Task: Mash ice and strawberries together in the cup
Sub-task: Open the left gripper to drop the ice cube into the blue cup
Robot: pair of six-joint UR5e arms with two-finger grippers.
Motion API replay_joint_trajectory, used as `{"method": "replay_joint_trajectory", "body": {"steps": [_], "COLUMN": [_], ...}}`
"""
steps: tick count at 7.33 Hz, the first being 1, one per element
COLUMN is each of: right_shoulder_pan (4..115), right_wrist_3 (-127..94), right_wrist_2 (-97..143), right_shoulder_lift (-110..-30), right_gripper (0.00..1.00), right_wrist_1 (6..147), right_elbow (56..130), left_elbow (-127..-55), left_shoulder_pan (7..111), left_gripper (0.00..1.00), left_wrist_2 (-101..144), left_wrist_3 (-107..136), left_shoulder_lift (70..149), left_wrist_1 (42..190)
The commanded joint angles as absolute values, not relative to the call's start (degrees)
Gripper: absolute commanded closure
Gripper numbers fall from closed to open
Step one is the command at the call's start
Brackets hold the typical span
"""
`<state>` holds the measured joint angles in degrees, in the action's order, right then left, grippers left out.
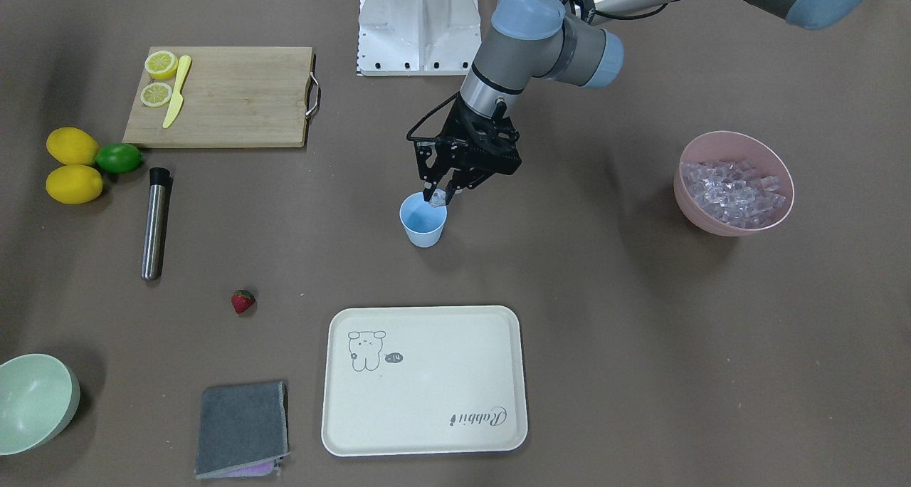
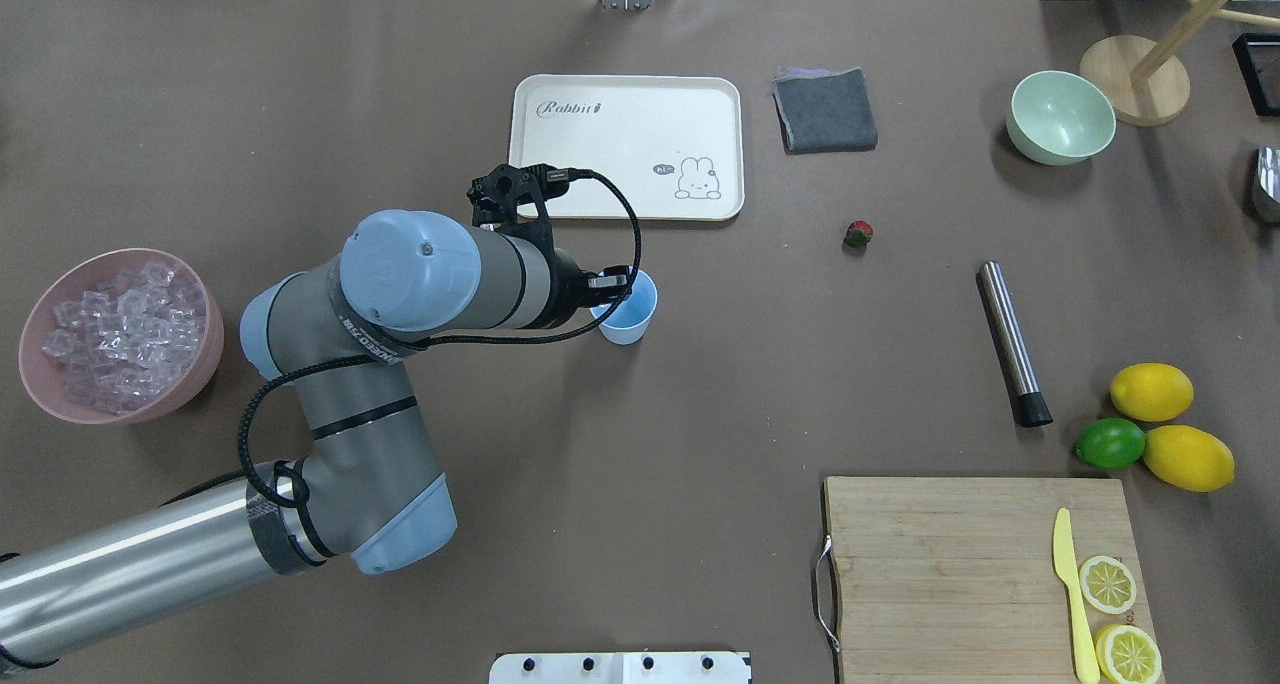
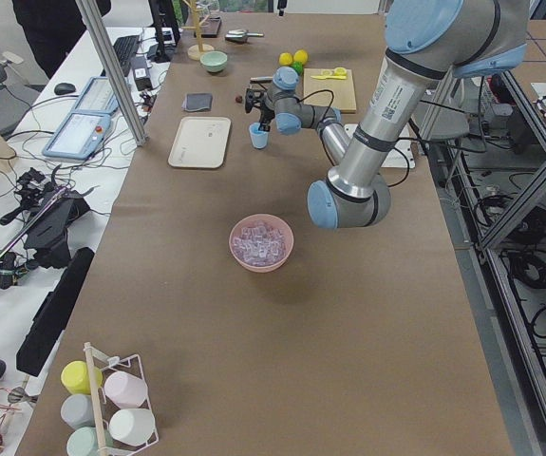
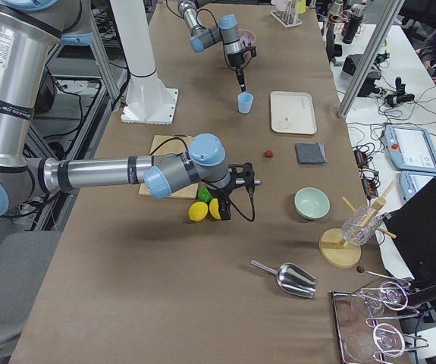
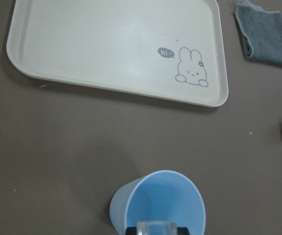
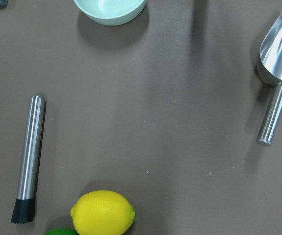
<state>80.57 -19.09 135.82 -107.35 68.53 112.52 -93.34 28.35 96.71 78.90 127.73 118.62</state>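
**Ice cube held over the blue cup**

The left fingers are closed on one clear ice cube and hold it just above the rim of the cup, on the robot's side of its mouth. The cup stands upright near the middle of the surface. In the left wrist view, the part of its inside that shows looks bare blue.

The rest of the ice is heaped in a pink bowl near the edge on the robot's left, well apart from the cup. The strawberry lies on the bare surface, off to the robot's right of the cup and toward the far edge, touching nothing. It sits between a cream tray, which lies at the middle of the far edge, and a metal rod with a black tip.

The right fingers hang above the surface near two lemons and a lime. They are open. A cutting board lies toward the near right corner, carrying two lemon slices and a yellow knife.
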Motion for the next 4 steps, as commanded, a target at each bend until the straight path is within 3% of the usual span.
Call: {"method": "replay_joint_trajectory", "body": {"steps": [1, 2, 3, 4], "right_shoulder_pan": [81.4, 81.4, 81.4, 81.5], "right_wrist_3": [-18.5, -18.5, -18.5, -18.5], "right_wrist_2": [135.9, 135.9, 135.9, 135.8], "right_shoulder_lift": [-107.6, -107.7, -107.7, -107.7], "right_gripper": [0.00, 0.00, 0.00, 0.00], "right_wrist_1": [68.8, 68.8, 68.8, 68.8], "right_elbow": [112.7, 112.7, 112.7, 112.7], "left_elbow": [-93.0, -93.0, -92.1, -92.1], "left_shoulder_pan": [27.9, 27.9, 27.8, 27.9], "left_gripper": [1.00, 0.40, 0.02, 0.02], "left_wrist_2": [95.6, 95.6, 95.6, 95.5], "left_wrist_3": [78.9, 79.1, 78.8, 78.4], "left_shoulder_lift": [128.1, 128.0, 127.9, 127.8], "left_wrist_1": [119.3, 122.2, 123.5, 122.9]}}
